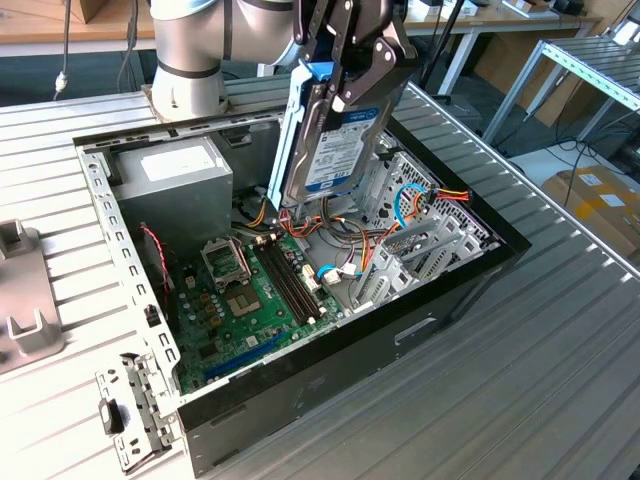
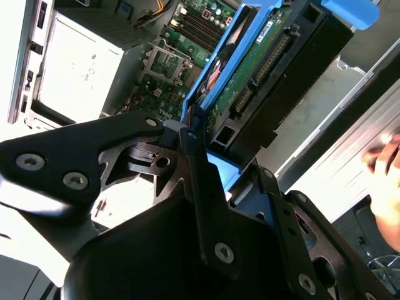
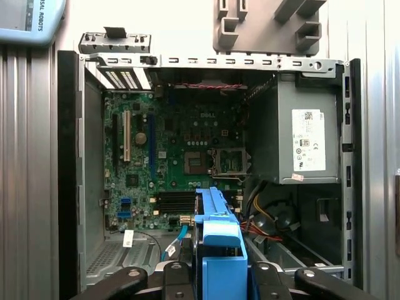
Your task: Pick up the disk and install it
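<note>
The disk [image 1: 330, 140], a silver-grey drive in a bright blue carrier, hangs tilted on end above the open black computer case [image 1: 460, 290]. My gripper [image 1: 352, 80] is shut on it, its black fingers clamping the upper end. The disk's lower end hovers over the orange and blue cables [image 1: 330, 235], beside the metal drive cage [image 1: 420, 235]. In the second wrist view the disk [image 2: 262, 69] runs out from my gripper [image 2: 222, 156], green circuit board side showing. In the first wrist view the blue carrier [image 3: 219, 244] sits between my gripper's [image 3: 219, 278] fingers, above the motherboard [image 3: 175, 144].
Inside the case lie the green motherboard [image 1: 240, 290] and a grey power supply [image 1: 185, 185] with a white label. A grey fixture [image 1: 25, 300] stands on the slatted table at the exterior view's left. A person's hand [image 2: 384, 156] shows beyond the case in the second wrist view.
</note>
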You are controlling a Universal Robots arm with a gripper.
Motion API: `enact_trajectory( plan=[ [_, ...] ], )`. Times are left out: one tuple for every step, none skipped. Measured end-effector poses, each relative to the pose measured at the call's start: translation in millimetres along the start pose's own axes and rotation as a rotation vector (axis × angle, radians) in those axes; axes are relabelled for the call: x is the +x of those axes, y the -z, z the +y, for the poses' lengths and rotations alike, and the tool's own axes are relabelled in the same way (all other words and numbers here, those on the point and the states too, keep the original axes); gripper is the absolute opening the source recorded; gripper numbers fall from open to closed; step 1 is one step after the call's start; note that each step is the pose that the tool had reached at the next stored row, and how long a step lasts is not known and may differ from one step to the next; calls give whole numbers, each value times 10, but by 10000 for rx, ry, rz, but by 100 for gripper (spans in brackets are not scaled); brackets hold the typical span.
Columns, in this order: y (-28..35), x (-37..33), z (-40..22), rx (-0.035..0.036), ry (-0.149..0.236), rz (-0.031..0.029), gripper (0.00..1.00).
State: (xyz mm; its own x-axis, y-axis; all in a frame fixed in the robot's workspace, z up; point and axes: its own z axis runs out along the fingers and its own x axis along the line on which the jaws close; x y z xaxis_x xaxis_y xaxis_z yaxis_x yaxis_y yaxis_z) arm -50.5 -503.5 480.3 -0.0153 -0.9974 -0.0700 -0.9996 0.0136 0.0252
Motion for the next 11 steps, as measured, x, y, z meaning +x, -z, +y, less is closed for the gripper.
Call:
enact_trajectory(
  plan=[
    [0,2,-6,0,0,0,37],
    [0,4,-11,0,0,-1,37],
    [0,5,-14,0,0,0,37],
    [0,7,-22,-1,0,0,37],
    [-1,9,-34,-1,-1,-1,37],
    [-1,11,-47,-3,-1,-1,37],
    [-1,13,-62,-5,-1,-1,37],
    [-1,15,-75,-8,0,-1,37],
    [-1,21,-91,-11,0,-1,37],
    [-1,28,-101,-14,-1,0,37],
    [0,40,-110,-16,-1,-1,37]
  ],
)
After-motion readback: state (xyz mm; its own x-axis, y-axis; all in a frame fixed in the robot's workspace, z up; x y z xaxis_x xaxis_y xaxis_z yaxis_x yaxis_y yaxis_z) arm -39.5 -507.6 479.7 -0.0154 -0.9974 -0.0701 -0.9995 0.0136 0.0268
